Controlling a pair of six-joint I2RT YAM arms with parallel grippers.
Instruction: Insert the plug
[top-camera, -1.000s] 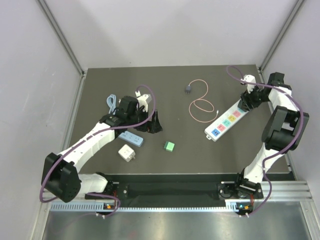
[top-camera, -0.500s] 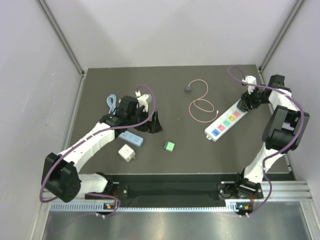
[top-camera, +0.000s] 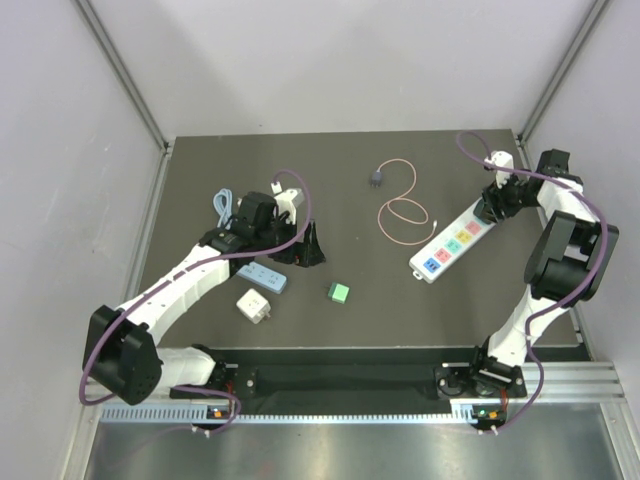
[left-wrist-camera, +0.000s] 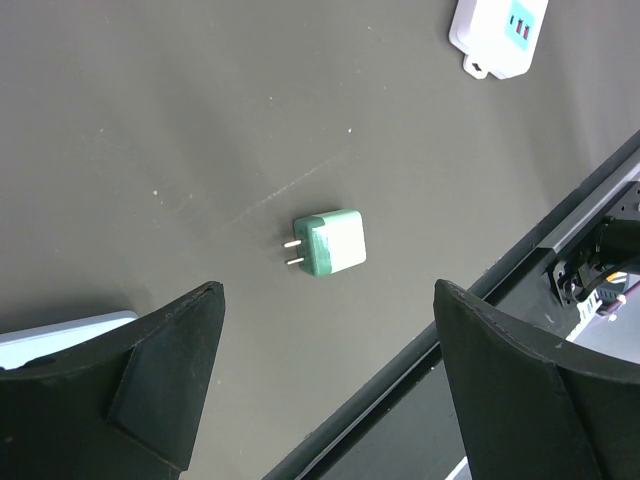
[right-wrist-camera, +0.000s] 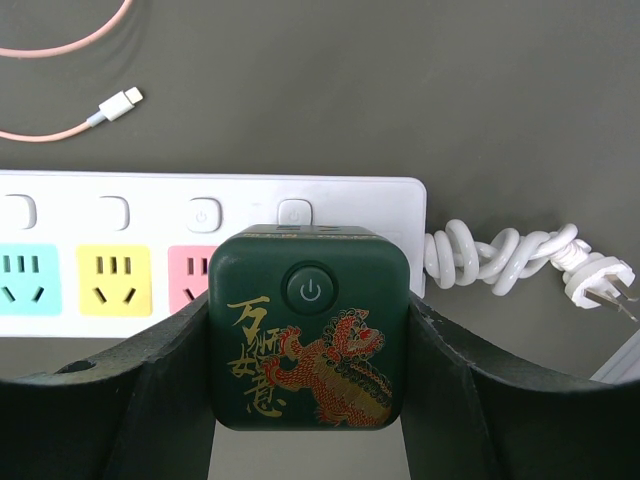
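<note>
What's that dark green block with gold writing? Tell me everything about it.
A dark green cube with rounded corners, glossy like plastic. Its top bears a round power button, gold Chinese characters and a red-gold dragon. It sits between the right fingers, which touch its sides, over the white power strip's cord end.

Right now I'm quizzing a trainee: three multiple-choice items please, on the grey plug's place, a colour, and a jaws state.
1. Where is the grey plug? A in the left jaws; B on the table, far middle, untouched; C in the right jaws.
2. What colour is the two-prong charger under the left jaws? A green; B red; C yellow.
3. The left jaws are: A open, empty; B shut on the charger; C shut on the plug.
Key: B, it lies alone on the table; A, its body is green; A, they stand wide apart above the charger.
</note>
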